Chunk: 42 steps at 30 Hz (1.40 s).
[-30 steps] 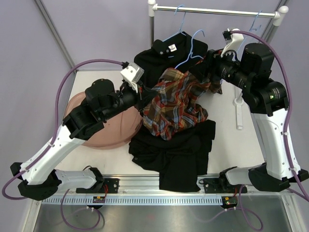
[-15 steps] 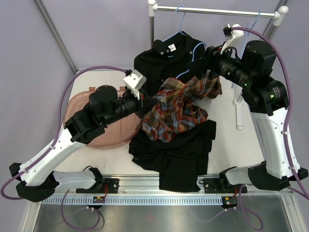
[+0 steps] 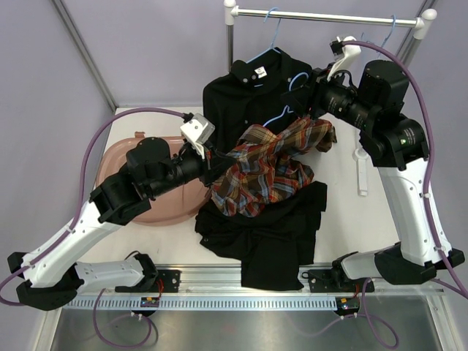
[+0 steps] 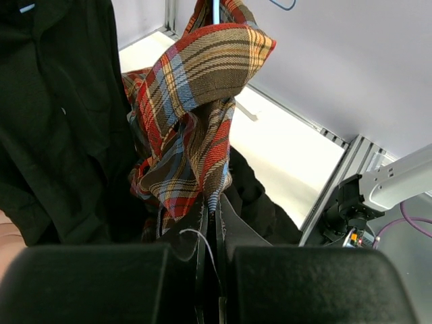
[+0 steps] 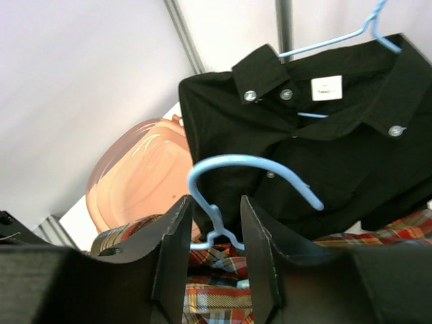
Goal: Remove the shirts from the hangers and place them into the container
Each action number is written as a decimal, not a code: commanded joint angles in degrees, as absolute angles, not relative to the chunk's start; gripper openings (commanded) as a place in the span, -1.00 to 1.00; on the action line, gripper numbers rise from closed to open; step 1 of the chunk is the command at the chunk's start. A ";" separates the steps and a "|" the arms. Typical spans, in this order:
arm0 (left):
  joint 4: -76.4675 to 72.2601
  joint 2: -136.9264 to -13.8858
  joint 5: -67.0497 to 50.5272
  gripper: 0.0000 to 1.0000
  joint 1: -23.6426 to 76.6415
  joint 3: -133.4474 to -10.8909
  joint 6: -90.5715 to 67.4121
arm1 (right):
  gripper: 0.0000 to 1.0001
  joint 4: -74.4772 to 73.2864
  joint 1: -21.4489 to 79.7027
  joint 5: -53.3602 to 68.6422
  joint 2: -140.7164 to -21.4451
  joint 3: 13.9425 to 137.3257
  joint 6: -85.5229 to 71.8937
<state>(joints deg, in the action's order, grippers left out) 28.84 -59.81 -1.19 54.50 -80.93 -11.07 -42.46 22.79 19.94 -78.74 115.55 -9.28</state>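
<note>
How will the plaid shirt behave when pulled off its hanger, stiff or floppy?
Probably floppy: the plaid shirt sags in folds where the left claw pinches it. Likely light, as that small pinch lifts it. It may snag on the light-blue hanger buried in its cloth.

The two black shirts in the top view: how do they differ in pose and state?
The rear black collared shirt hangs on a light-blue hanger from the white-and-metal rail; the near black shirt lies crumpled on the table, no hanger visible. The rear one shows its collar and label; the near one shows neither. Both are plain black and outside the pinkish-brown oval tub.
</note>
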 commanded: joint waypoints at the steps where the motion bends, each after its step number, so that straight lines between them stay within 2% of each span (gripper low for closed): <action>1: 23.64 -57.57 -2.72 -1.00 54.84 -81.39 -12.13 | -0.16 -38.59 24.43 21.36 -79.28 114.09 -9.49; 7: 23.64 -57.92 -3.43 -1.00 54.84 -82.35 -12.30 | -0.15 -36.65 24.96 21.27 -78.66 111.54 -10.28; 9: 23.73 -57.83 -3.43 -1.00 54.93 -82.44 -12.30 | -0.54 -36.48 25.05 20.83 -78.49 111.01 -10.37; 10: 23.73 -57.83 -3.43 -1.00 54.93 -82.35 -12.30 | -0.92 -36.47 25.05 20.40 -78.31 110.83 -10.37; 11: 23.64 -57.48 -3.25 -1.00 54.93 -82.01 -12.48 | -1.00 -36.65 25.14 19.87 -78.22 110.66 -10.37; 12: 23.64 -57.22 -2.99 -0.88 54.93 -81.48 -12.65 | -1.00 -36.74 25.22 18.04 -77.96 110.65 -10.28; 13: 24.34 -56.96 -2.55 -0.24 54.93 -81.21 -13.27 | -1.00 -37.00 25.40 16.45 -77.44 110.74 -10.20; 18: 27.24 -54.76 -0.70 -0.08 55.02 -78.58 -13.88 | -1.00 -39.89 25.49 11.35 -76.90 114.07 -9.76; 25: 26.98 -54.05 -0.62 0.15 55.20 -72.78 -15.38 | -1.00 -44.81 25.58 10.19 -78.13 122.25 -9.32; 26: 27.16 -54.49 -0.27 0.13 55.20 -72.60 -15.55 | -1.00 -45.09 25.49 10.11 -78.22 123.47 -9.32; 28: 27.33 -55.19 -0.18 -0.04 55.28 -72.33 -15.56 | -1.00 -45.87 25.49 9.85 -78.22 124.45 -8.70; 30: 27.77 -55.72 1.39 -0.28 55.46 -72.25 -15.64 | -1.00 -46.75 25.49 8.19 -78.22 125.68 -8.09; 31: 27.86 -55.72 2.10 -0.84 55.55 -72.25 -15.82 | -1.00 -47.37 25.49 7.39 -78.05 125.68 -7.56; 32: 28.21 -55.20 3.59 -1.00 55.63 -72.33 -15.99 | -1.00 -47.63 25.49 6.16 -77.87 125.68 -7.21; 37: 28.04 -50.72 12.81 -1.00 56.25 -71.55 -16.78 | -1.00 -50.79 25.49 -5.17 -76.82 124.81 -3.96; 42: 23.21 -41.16 29.07 -1.00 56.25 -67.33 -19.24 | -1.00 -50.80 25.49 -21.68 -74.62 117.87 -4.22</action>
<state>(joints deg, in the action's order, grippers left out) 28.58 -47.72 15.51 56.21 -68.27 -17.06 -52.25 25.58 -6.15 -76.88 119.85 -5.65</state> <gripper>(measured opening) 0.022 0.070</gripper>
